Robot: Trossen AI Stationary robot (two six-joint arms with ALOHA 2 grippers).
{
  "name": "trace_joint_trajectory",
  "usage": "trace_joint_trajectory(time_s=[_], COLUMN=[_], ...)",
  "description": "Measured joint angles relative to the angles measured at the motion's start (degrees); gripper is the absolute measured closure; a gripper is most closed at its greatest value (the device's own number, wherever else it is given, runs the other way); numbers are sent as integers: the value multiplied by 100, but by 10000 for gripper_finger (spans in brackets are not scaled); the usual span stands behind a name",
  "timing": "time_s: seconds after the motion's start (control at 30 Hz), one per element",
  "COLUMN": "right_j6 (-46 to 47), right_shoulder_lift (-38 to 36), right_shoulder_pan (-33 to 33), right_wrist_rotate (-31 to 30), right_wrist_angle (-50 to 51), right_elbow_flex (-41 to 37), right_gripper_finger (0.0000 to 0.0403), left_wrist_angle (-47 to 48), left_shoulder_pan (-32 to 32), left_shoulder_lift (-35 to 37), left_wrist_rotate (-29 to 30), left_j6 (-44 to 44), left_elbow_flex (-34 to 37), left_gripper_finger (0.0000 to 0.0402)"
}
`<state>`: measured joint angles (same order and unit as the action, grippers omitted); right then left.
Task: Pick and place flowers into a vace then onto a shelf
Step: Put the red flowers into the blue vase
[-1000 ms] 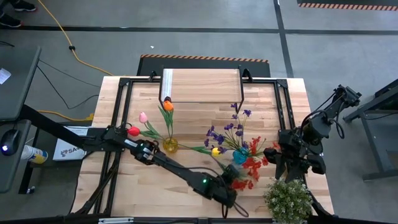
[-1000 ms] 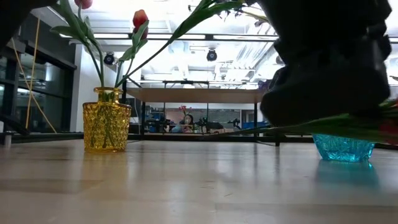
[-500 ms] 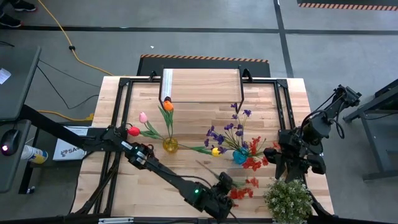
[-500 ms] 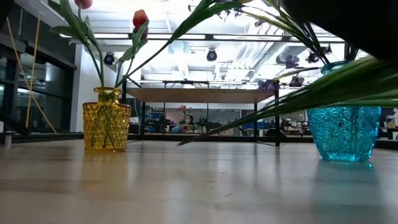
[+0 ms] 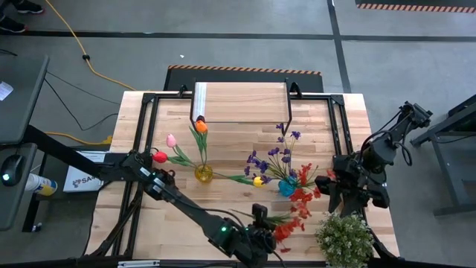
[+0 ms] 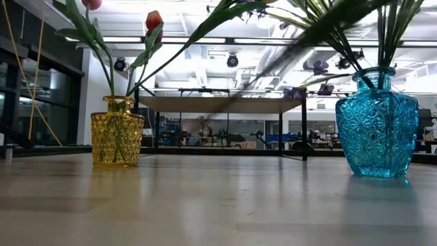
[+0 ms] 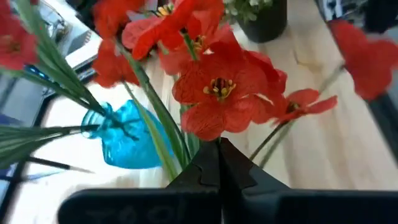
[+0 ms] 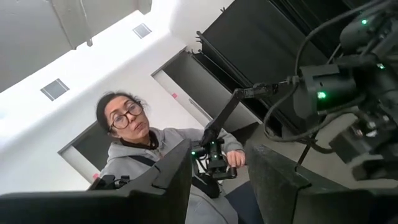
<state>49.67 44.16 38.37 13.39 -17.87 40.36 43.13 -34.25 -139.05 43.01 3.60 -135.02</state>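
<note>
High view: my left gripper [image 5: 262, 219] sits near the table's front edge, clenched on the red spray [image 5: 291, 223], whose blooms lie just short of the blue vase [image 5: 287, 187]. The yellow vase [image 5: 203, 173] already holds tulips; the shelf [image 5: 242, 103] at the back stands bare. My right gripper [image 5: 355, 195] waits beside the potted plant [image 5: 346, 240]. Low view: both vases stand on the table, stems in each, no gripper showing. Left wrist view: fingers pinched shut on the spray's stem, blue vase just beyond. Right wrist view: fingers parted, empty, tilted up toward a person [image 8: 134, 149]. Step, I judge: carrying the spray to the vase. Next calls for lifting, tipping the stem end down over the vase mouth.
</note>
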Motion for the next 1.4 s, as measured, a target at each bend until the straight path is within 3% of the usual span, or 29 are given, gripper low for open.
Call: trace_joint_trajectory(time_s=[0.57, 0.87, 1.07, 1.4], right_j6=[-25, -80, -114, -122], right_shoulder_lift=[0, 0, 1, 0], right_shoulder_pan=[-2, 0, 0, 0], right_wrist_rotate=[2, 2, 2, 2], right_wrist_angle=[-42, -43, -44, -206], right_elbow_flex=[0, 0, 0, 0], right_gripper_finger=[261, 261, 261, 261], left_wrist_angle=[130, 32, -169, -607], left_shoulder_pan=[-410, -726, -894, -1048], left_shoulder_lift=[563, 780, 984, 1264], left_wrist_rotate=[-321, 257, 842, 1301], left_j6=[1945, 2544, 2544, 2503], left_elbow_flex=[2, 4, 3, 4], left_gripper_finger=[379, 379, 379, 379])
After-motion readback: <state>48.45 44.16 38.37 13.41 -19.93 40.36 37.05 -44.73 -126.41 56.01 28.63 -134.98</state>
